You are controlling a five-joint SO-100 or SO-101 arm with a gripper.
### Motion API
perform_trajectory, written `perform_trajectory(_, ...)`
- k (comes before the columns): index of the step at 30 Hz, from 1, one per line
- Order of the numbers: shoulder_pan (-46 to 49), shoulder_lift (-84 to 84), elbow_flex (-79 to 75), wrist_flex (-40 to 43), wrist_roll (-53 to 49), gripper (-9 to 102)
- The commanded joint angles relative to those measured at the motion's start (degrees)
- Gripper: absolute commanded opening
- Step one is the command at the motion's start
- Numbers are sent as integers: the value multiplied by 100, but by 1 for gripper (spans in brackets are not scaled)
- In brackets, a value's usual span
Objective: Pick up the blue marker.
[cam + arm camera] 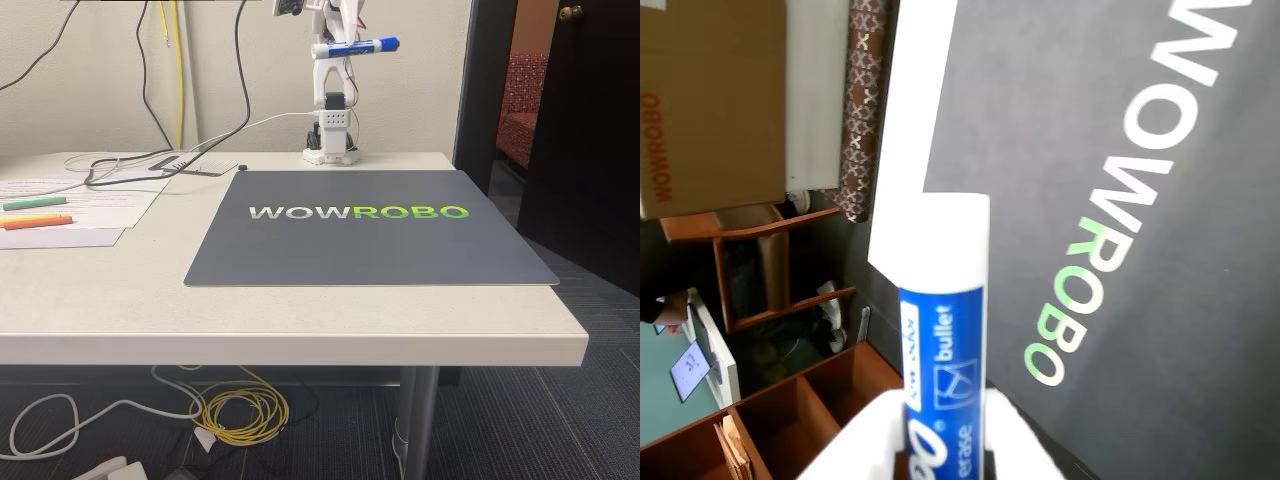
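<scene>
The blue marker [372,45] hangs level high above the back of the table, white barrel to the left and blue cap to the right in the fixed view. My gripper [335,47] is shut on it near its middle, with the arm folded upright over its white base [331,152]. In the wrist view the blue marker [942,330] rises from the bottom edge, its blue label and white end toward the top. It is clamped between the white fingers [1030,450] of my gripper [940,462].
A dark grey mat [370,250] lettered WOWROBO covers the table's middle; the mat [1110,110] lies far below in the wrist view. A green highlighter [35,202] and an orange highlighter [35,221] lie on papers at the left. Cables run along the back left.
</scene>
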Motion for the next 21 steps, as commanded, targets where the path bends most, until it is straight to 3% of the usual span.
perform_trajectory(1,97,1301,1503,-835,185,2)
perform_trajectory(9,290,3366,4377,-2276,536,2)
perform_trajectory(21,809,4430,5273,-2927,694,2)
